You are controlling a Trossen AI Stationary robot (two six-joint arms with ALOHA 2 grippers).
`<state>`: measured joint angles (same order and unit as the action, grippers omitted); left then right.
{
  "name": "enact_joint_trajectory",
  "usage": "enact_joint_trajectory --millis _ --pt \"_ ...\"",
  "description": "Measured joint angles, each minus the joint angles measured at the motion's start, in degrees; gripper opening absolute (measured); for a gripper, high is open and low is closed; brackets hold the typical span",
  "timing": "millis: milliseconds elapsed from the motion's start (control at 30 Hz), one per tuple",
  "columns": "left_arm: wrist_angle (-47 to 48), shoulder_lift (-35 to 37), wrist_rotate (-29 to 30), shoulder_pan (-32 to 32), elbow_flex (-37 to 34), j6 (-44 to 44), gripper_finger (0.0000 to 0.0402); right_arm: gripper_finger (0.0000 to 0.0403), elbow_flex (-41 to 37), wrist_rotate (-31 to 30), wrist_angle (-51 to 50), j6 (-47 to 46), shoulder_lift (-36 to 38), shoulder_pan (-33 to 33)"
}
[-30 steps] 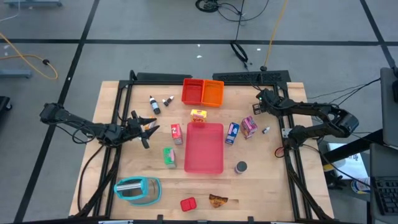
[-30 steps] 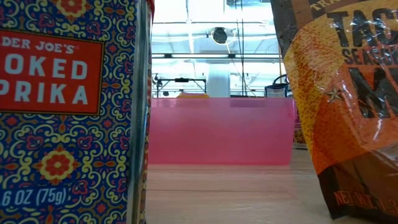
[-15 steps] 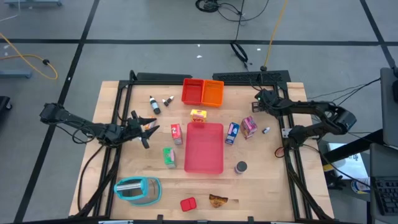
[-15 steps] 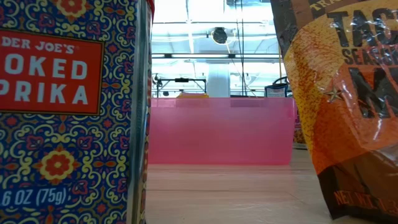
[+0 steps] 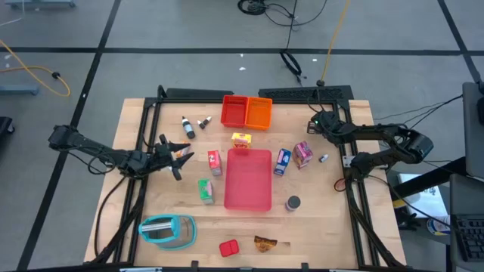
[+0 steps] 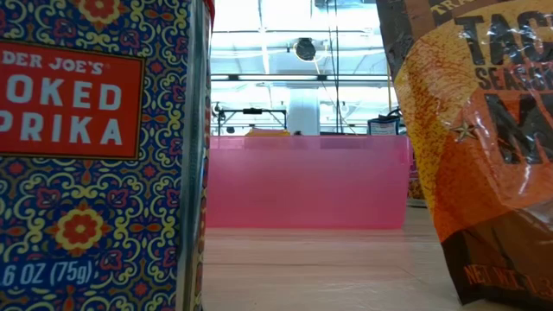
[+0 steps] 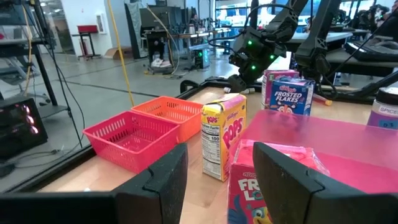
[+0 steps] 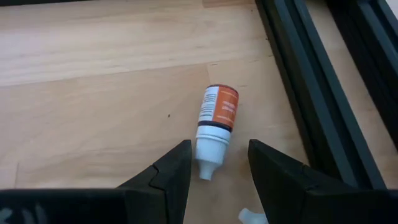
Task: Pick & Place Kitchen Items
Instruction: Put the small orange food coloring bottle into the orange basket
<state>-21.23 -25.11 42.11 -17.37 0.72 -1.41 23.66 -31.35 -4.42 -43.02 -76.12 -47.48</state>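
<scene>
A: Which colours are seen on the bins and the tray?

B: One square bin (image 5: 234, 110) is seen in red, its neighbour (image 5: 259, 112) in orange, and the flat tray (image 5: 249, 179) in pink-red.

A: And the boxes?

B: A yellow box (image 7: 222, 142) is marked with red and blue lettering. A blue cereal box (image 7: 292, 98) is shown farther off. The paprika tin (image 6: 99, 155) is patterned in blue, yellow and red, with a red label. The small bottle (image 8: 216, 126) is white with an orange label.

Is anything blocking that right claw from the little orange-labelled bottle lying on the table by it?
Nothing visible does. In the right wrist view the small bottle lies on its side on bare wood, just ahead of the open right gripper, with only table between them. The black frame rail runs beside it, not across.
</scene>
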Motion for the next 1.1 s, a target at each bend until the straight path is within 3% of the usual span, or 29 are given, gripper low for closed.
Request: enact_joint_trajectory --millis 333,633,900,1100 --pt "0.0 0.0 0.0 0.0 0.0 0.2 0.0184 0.0140 0.0 -0.1 0.4 -0.4 0.0 0.0" --pt "0.0 0.0 0.0 0.0 0.0 0.2 0.0184 0.0037 0.0 0.0 -0.3 2.0 0.0 -0.6" --pt "0.0 0.0 0.0 0.0 0.0 0.2 0.0184 0.0037 -0.7 0.2 -0.1 4.3 0.1 -0.6" --pt "0.0 0.0 0.0 0.0 0.0 0.1 0.0184 0.0037 -0.8 4.5 -0.6 6.8 3.8 0.5"
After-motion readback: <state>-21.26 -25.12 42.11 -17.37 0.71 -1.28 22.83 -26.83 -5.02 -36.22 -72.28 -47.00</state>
